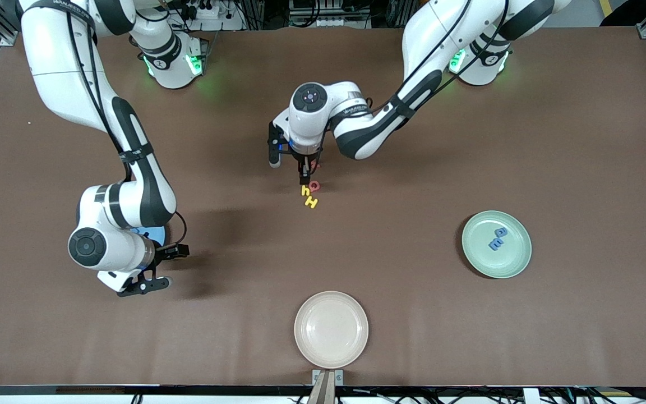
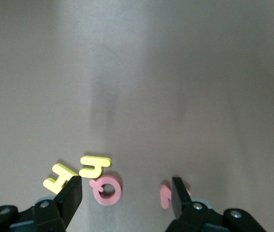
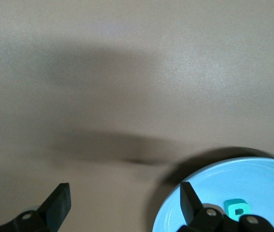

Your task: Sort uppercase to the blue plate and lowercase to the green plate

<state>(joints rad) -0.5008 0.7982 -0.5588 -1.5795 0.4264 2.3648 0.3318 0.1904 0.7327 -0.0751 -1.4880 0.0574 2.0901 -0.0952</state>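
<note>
Meanwhile, the left gripper (image 2: 126, 193) is above the table, fingers apart, over the red Q (image 2: 107, 188) beside the yellow h (image 2: 93, 164) and H (image 2: 58, 177); the right gripper (image 3: 124, 205) is held spread over the blue plate (image 3: 267, 183).

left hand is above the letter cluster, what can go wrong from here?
1. The left hand is above the red Q, with the yellow h and yellow H crowded below one finger: closing down there may drag or pinch a neighbour.
2. The red w lies below the other finger and could get knocked aside.
</note>
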